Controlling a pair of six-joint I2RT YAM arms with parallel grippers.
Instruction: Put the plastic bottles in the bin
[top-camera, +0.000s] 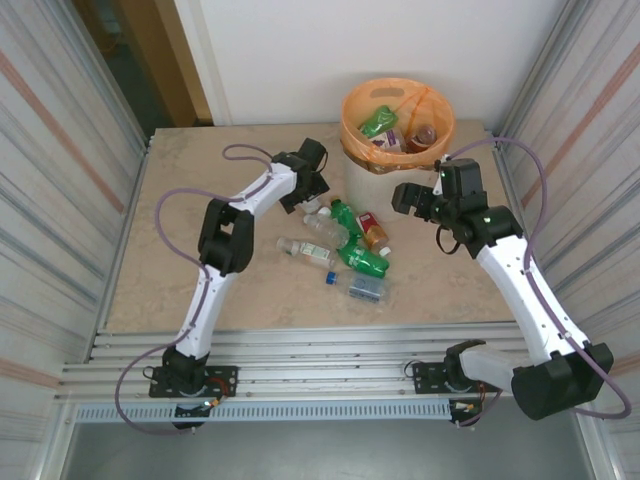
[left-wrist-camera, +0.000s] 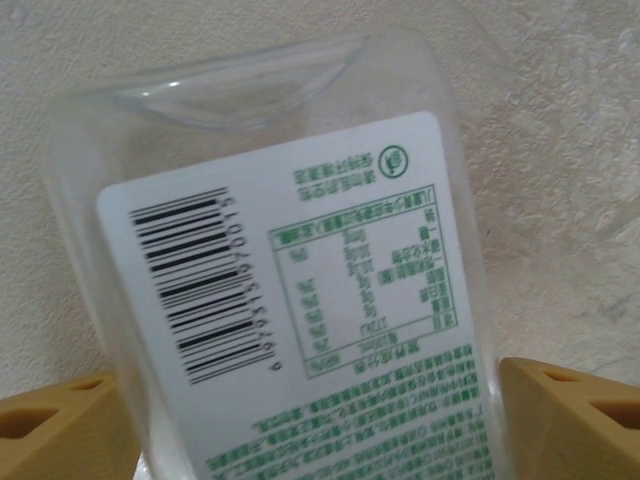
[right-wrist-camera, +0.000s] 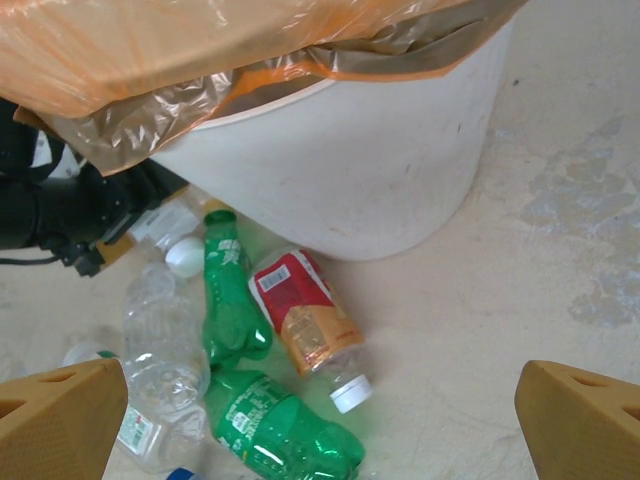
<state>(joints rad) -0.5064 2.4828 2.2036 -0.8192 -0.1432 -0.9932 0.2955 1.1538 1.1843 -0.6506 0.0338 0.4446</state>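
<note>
Pick-up step: left tool (left-wrist-camera: 310, 400) straddles a clear bottle (left-wrist-camera: 280, 200) on the tabletop (top-camera: 200, 290) near the bin (top-camera: 365, 165), grip impossible to tell; right tool (right-wrist-camera: 320, 380) hangs spread, empty; next likely calls for a firm clench, then lift.

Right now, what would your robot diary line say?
left gripper astride clear bottle | right gripper open near bin | green bottle on table

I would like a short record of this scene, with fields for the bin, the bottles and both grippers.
bin: white, orange bag over rim, holds a green bottle and others
bottles on table: green, clear and brown, lying beside the bin
left gripper: fingers either side of a clear bottle; grip uncertain
right gripper: open, empty, near the bin
</note>
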